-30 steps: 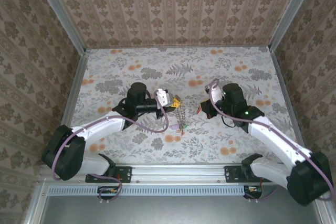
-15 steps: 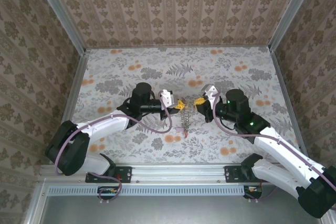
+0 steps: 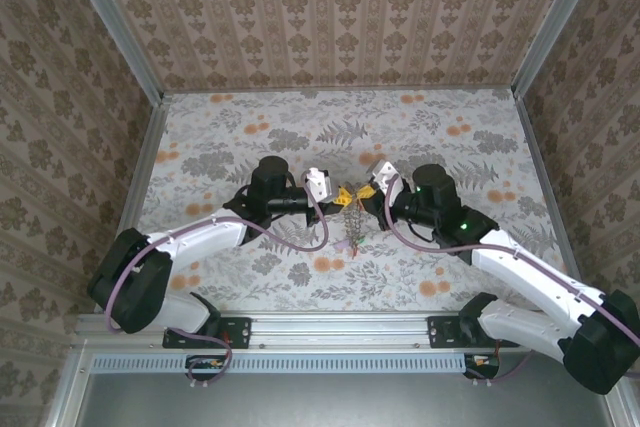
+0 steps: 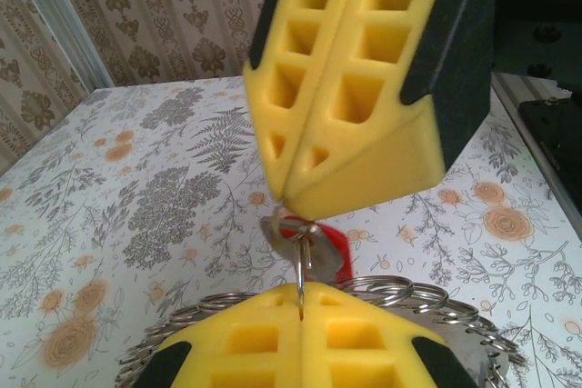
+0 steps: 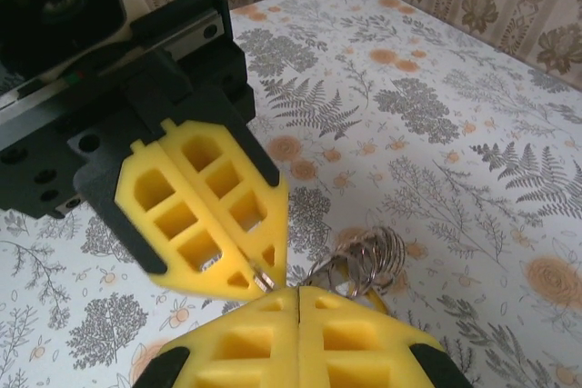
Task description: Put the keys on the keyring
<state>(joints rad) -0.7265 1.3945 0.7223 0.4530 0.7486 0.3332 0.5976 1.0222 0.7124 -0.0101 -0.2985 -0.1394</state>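
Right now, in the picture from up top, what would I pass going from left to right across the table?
left arm → left end effector → right end effector → right arm

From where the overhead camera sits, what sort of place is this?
Probably a robot test booth dressed like a home: brown damask wallpapered walls held in silver metal framing, a floral-patterned tabletop, and two white-and-black robot arms bolted to its near rail.
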